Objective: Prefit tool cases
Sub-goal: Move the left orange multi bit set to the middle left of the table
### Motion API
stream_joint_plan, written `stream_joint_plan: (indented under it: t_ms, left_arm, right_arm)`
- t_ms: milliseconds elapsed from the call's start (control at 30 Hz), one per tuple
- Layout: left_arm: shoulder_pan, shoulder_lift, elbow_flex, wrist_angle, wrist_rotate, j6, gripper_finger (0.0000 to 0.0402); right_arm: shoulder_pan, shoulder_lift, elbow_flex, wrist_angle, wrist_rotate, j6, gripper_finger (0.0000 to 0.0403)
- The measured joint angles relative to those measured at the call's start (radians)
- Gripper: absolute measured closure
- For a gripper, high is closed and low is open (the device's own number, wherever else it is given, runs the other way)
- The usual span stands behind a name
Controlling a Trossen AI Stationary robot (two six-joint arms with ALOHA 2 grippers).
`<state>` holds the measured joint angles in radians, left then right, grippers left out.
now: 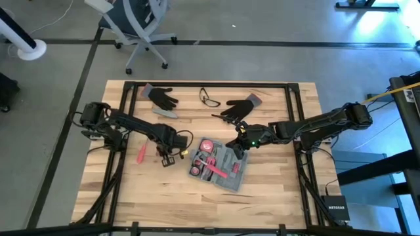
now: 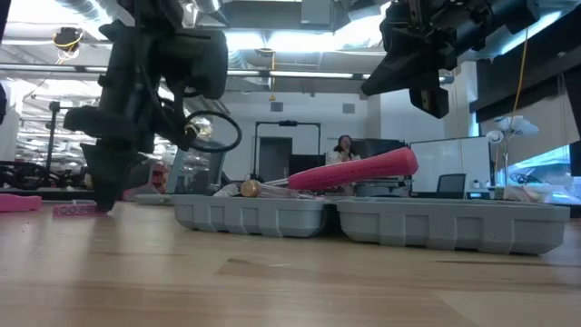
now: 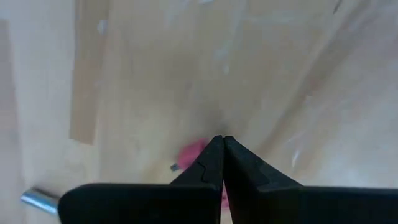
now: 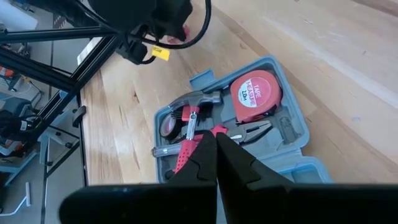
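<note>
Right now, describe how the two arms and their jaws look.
Both arms are dark, jointed and wrapped in looping black cables. The left gripper carries a yellow tag; the right gripper shows a small green light. Each has two black, wedge-shaped jaws tapering to a point.

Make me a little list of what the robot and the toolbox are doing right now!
Tool case: tool case lies open on the wooden table
Inside it: red tape measure, hammer, pliers
Left gripper: left gripper shut, low over the table beside the case, at a small red tool
Right gripper: right gripper shut, above the case
Also on the table: two black gloves, glasses, loose red-handled tool
</note>
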<state>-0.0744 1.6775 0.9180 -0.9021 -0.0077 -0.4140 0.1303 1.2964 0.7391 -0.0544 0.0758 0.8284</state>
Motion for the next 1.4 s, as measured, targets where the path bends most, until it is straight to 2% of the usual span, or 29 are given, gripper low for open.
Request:
stream_joint_plan:
  t_ms: [233,767,1233,1400]
  left_arm:
    - [-0.003,0.000,0.000,0.005,0.031,0.104,0.0401]
    - [0.013,-0.004,-0.055,-0.002,0.026,0.167,0.0401]
    - [0.061,-0.002,-0.057,-0.015,0.005,0.344,0.0401]
    - [0.063,-0.002,-0.060,-0.062,-0.038,0.409,0.0401]
  right_arm:
    - [0.000,0.000,0.000,0.000,-0.005,0.000,0.0402]
    - [0.000,0.000,0.000,0.000,0.003,0.000,0.0402]
    - [0.000,0.000,0.000,0.000,0.003,0.006,0.0402]
    - [0.000,0.000,0.000,0.000,0.003,0.010,0.0402]
